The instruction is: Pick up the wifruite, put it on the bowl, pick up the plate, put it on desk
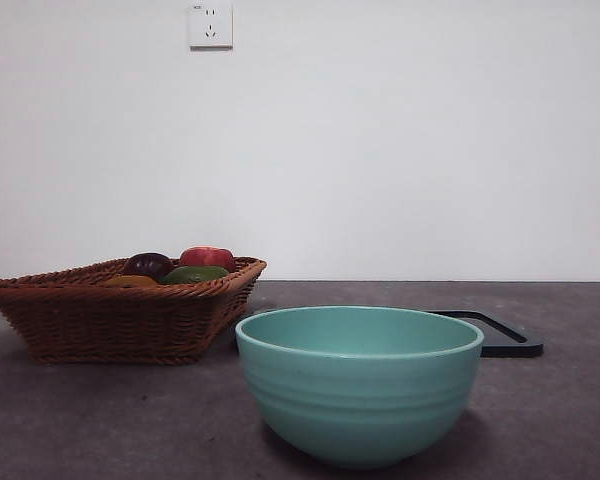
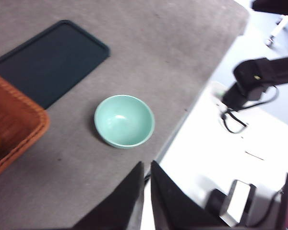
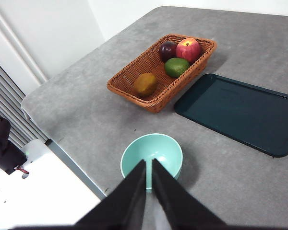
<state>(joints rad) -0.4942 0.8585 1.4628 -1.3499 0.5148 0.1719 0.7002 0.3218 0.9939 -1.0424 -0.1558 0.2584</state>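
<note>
White wall with a socket [image 1: 210, 24] behind a grey-brown desk [image 1: 100, 420]. Nearest, centre: mint bowl [image 1: 360, 385], upright, empty. Behind it, right: dark flat tray [image 1: 500, 335]. Far left: wicker basket [image 1: 120, 310] holding the orange-brown wifruite [image 3: 145, 83] at its near end, then a green fruit [image 3: 176, 67], a purple fruit [image 3: 167, 50] and a red apple [image 3: 188, 49]. Above the desk: left gripper [image 2: 147, 167] and right gripper [image 3: 149, 165], jaws nearly together, holding nothing.
</note>
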